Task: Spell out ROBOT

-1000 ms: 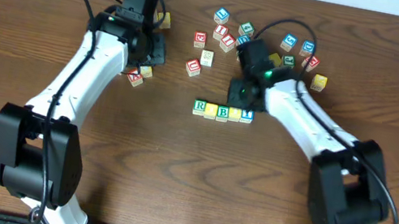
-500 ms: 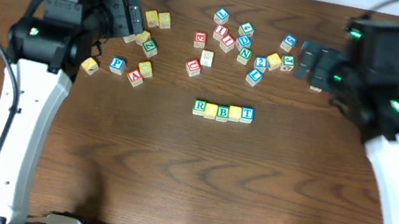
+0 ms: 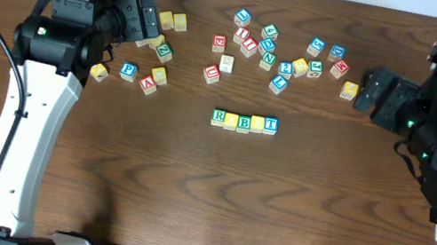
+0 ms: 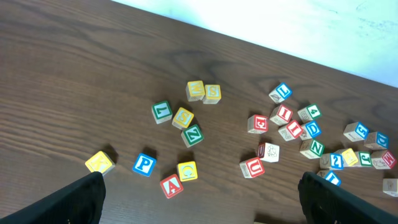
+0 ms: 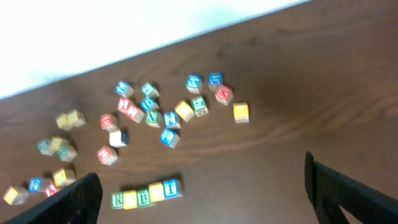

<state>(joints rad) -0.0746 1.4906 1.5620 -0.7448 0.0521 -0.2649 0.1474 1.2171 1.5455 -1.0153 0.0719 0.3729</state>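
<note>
Overhead, you had the ROBOT row [image 3: 244,122] lying on the table [image 3: 187,198] at the centre of the frame. It read from the picture's left as green R [image 3: 218,117], yellow-topped cube [image 3: 231,120], green B [image 3: 244,122], second yellow-topped cube [image 3: 257,124] and blue T [image 3: 270,124]. The five sat side by side, each against the next.

Neither gripper touched the row. Your left gripper [image 3: 148,22] hung at the upper left of the frame, well apart from the row, with its jaws spread wide and nothing between them. A few loose cubes [image 3: 155,75] lay just beside and below its tips. Your right gripper [image 3: 366,91] hung at the right edge, level with the upper scatter of cubes and also well apart from the row. Its jaws were likewise spread wide and held nothing.

From the right wrist, slightly blurred, you saw the row low in the frame and left of centre. It lay between the two dark fingers [image 5: 81,202], much nearer the one on the picture's left. From the left wrist, you saw only scattered cubes on the wood beyond the parted fingers.
</note>
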